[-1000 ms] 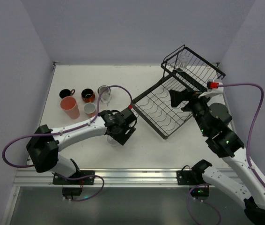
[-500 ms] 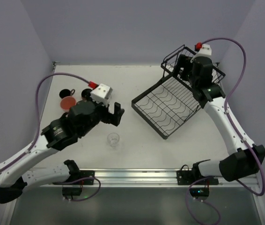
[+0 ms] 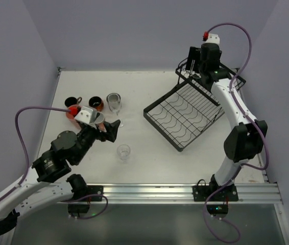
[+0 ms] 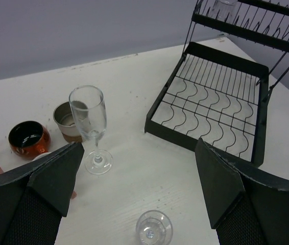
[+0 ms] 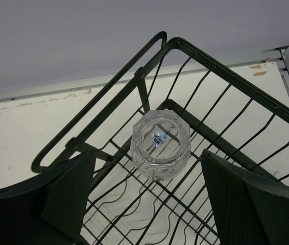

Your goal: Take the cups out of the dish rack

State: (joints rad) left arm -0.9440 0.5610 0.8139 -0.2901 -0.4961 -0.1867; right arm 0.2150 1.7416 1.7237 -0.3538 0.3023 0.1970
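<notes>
Our right gripper [image 3: 192, 65] hangs wide open, the clear glass [image 5: 161, 144] centred straight ahead in the dish rack [image 5: 221, 71] basket.

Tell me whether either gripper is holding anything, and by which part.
Nothing. The left gripper and right gripper are both open and empty; the clear glass is untouched.

No text is reading clearly anywhere. A small shiny sticker [image 5: 159, 137] is showing on the glass [image 5: 161, 159] in the rack [image 5: 140, 74], its print too blurred to read.
</notes>
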